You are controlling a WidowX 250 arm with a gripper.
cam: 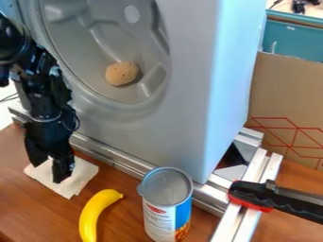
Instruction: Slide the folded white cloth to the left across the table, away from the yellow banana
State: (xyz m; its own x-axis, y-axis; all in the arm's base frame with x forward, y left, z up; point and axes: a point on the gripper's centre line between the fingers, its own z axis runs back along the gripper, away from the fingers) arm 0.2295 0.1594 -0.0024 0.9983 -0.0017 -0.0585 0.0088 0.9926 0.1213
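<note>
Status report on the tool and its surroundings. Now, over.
Tool open, low at the white cloth; contact unclear. Banana and can nearby, on the camera side. Brown lump in the grey hollow behind.

A: anyone wanna call the finishes here?
B: casing (195, 71), upper middle: smooth, soft sheen, looks like plastic. lump (122, 73) in its recess is matt and pitted.
A: rails (230, 222), lower right?
B: shiny bare metal. tabletop (131, 220) is wood-grained, satiny. can (167, 208), bottom middle, has a glossy printed label. cloth (82, 177), lower left: matt. cardboard (284, 90) at right, matt too.
</note>
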